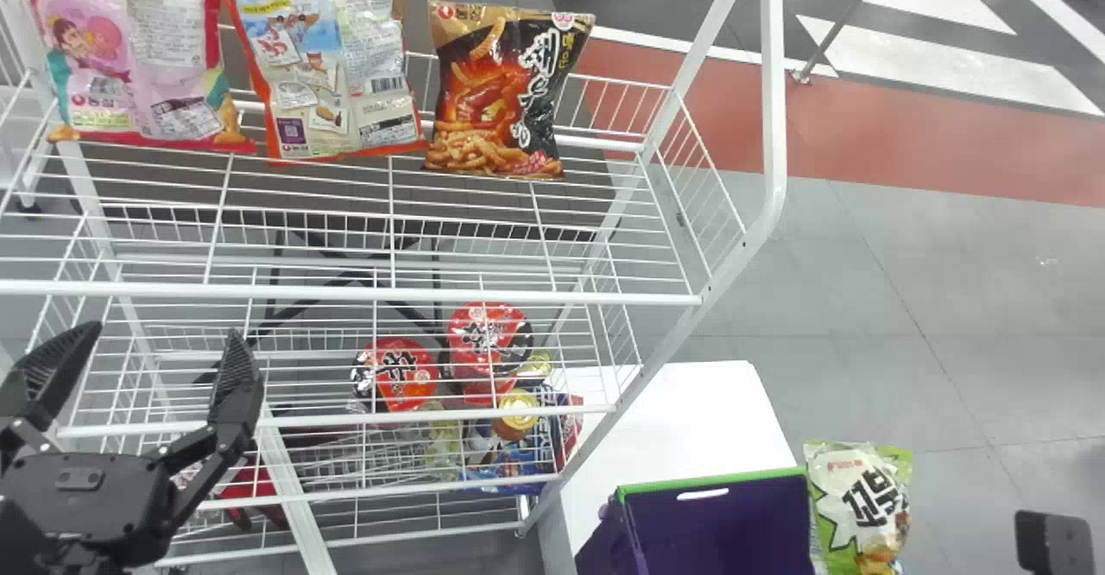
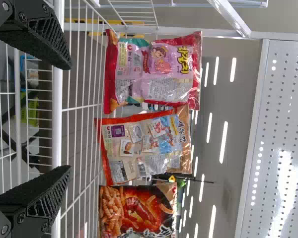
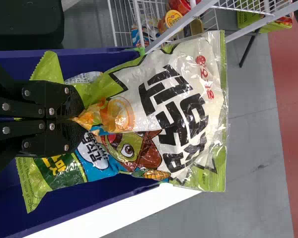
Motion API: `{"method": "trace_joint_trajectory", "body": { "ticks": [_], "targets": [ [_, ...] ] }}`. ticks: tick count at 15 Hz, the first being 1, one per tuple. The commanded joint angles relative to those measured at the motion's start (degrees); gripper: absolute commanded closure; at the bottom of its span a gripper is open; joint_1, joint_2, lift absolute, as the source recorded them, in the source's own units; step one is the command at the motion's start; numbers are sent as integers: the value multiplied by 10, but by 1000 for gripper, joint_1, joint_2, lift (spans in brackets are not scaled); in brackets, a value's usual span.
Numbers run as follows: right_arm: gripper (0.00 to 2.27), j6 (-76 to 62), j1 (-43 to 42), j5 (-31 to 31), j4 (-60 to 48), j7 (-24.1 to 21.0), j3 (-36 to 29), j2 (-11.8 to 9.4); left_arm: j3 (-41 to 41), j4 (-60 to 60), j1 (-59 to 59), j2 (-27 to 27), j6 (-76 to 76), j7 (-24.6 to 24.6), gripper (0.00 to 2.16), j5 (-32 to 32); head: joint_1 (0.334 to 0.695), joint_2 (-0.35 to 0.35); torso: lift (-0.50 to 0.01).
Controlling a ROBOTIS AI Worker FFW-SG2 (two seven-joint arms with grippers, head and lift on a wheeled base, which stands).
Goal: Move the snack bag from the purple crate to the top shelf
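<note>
Snack bag (image 3: 181, 111) pinched by right end effector (image 3: 78, 118) (fingers together).

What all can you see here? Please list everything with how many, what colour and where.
Held snack bag: one, green and white, gripped by the right tool
Shelved snack bags: three, on the top shelf: pink one, orange-and-beige one, black-and-orange one
Crate: one, purple with green rim, on the white surface
Wire rack: one, white, ahead
Lidded cups: at least two, red, low in the rack
Packets: several, blue among them, low in the rack
Basket: one, green, near the rack
Floor: grey, with a red band
Left tool: one, black, open, lower left of the head view
Right tool: one, black, closed on the bag
</note>
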Motion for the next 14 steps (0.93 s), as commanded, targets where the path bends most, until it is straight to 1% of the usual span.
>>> {"method": "trace_joint_trajectory", "body": {
  "ticks": [1, 14],
  "targets": [
    [1717, 0, 0, 0, -3, 0, -1, 1, 1, -2, 0, 0, 0, 0, 103, 0, 695, -350, -53],
    [1717, 7, 0, -4, -5, 1, -8, 1, -1, -3, 1, 1, 0, 0, 103, 0, 695, -350, 0]
  ]
}}
